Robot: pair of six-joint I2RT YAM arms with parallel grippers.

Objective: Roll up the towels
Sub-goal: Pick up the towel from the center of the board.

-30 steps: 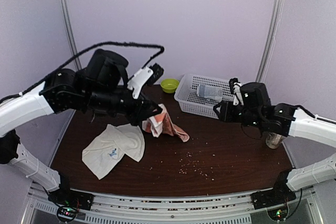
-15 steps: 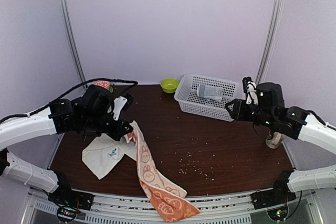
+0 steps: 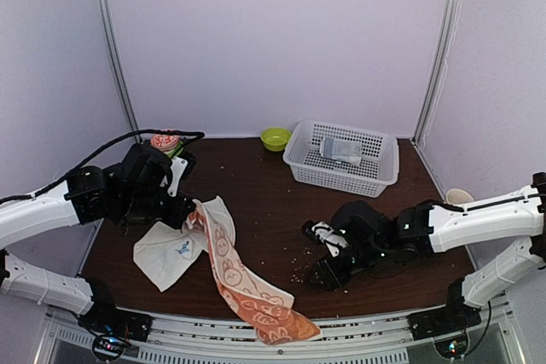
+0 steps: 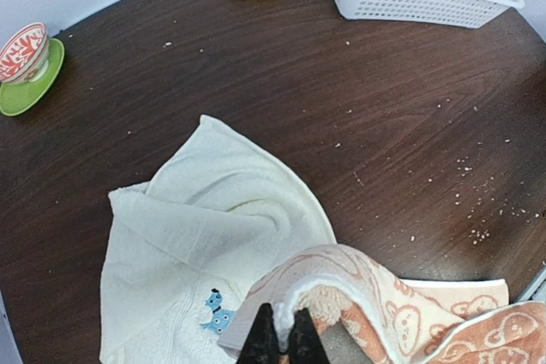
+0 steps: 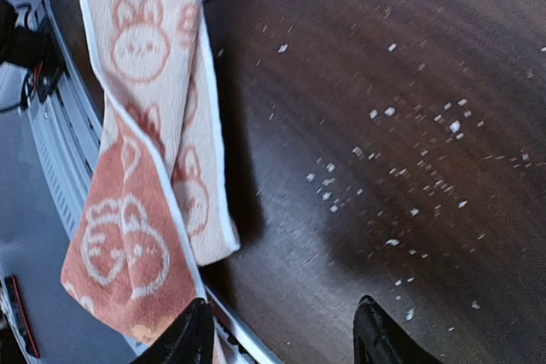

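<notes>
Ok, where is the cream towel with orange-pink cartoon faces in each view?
Top external: the cream towel with orange-pink cartoon faces runs from the left gripper to the dark wooden table's near edge.
Left wrist: bottom right, pinched by that gripper.
Right wrist: left side, overhanging the edge.
Shared landmark: pale crumbs scattered on the table.

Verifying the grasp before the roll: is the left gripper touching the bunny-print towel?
Touching. The left wrist view shows the left gripper shut on a raised fold of the bunny-print towel, with the cloth pinched between its jaws.
</notes>
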